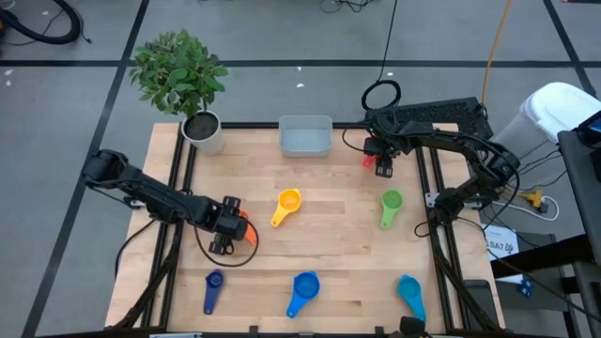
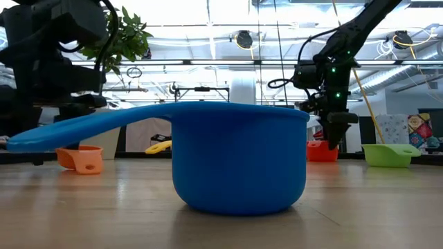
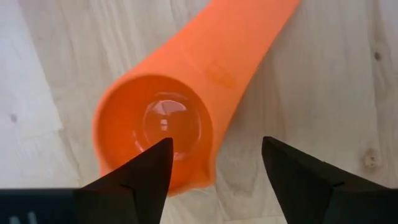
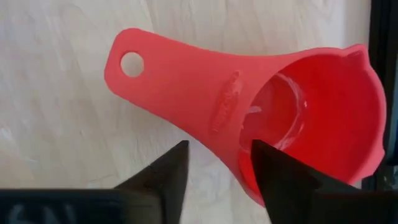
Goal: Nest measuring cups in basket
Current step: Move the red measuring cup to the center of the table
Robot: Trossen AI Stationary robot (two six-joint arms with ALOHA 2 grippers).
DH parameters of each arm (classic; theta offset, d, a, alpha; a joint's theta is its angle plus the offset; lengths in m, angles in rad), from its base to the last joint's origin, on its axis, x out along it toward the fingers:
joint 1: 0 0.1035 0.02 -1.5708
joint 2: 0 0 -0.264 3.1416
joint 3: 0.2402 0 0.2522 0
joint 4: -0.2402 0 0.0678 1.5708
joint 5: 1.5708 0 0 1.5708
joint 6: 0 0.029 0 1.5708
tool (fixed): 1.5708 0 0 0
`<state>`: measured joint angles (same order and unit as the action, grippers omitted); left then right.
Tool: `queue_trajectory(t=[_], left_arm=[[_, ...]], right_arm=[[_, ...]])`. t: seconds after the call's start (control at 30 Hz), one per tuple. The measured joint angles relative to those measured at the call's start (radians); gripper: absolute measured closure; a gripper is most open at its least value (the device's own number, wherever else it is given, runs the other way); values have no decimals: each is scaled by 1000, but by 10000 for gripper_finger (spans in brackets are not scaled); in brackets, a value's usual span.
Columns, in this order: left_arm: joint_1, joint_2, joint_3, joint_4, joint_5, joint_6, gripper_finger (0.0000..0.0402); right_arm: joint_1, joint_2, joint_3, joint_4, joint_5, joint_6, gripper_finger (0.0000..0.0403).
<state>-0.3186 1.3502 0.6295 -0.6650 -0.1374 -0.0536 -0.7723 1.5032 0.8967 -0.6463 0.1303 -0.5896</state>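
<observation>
High view: both grippers, fingers apart, hang over cups for pickup — left [image 1: 225,246] on orange cup [image 1: 247,233] at 8 o'clock, right [image 1: 384,167] on red cup [image 1: 369,161] at 1 o'clock, beside basket [image 1: 305,137].

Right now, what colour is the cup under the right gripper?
Red. The cup under the right gripper shows best in the right wrist view.

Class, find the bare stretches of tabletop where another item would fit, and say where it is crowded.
Bare wood lies between the yellow cup and green cup, and below them above the bright blue cup. Crowded: the left hand over the orange cup, the right hand over the red cup.
</observation>
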Motion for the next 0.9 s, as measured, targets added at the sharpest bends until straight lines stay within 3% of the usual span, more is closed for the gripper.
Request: queue_trajectory(t=[0.2,0.47,0.67,0.9], left_arm=[[0,-38,0,-10,-24,-2,132],[0,-58,1,-42,-30,-8,145],[0,-61,1,-44,-30,-8,152],[0,-63,1,-47,-53,3,135]], right_arm=[[2,0,0,-44,-5,-15,387],[74,-17,0,-100,-29,29,399],[279,-23,0,-94,-32,113,401],[530,-23,23,-44,-36,272,402]])
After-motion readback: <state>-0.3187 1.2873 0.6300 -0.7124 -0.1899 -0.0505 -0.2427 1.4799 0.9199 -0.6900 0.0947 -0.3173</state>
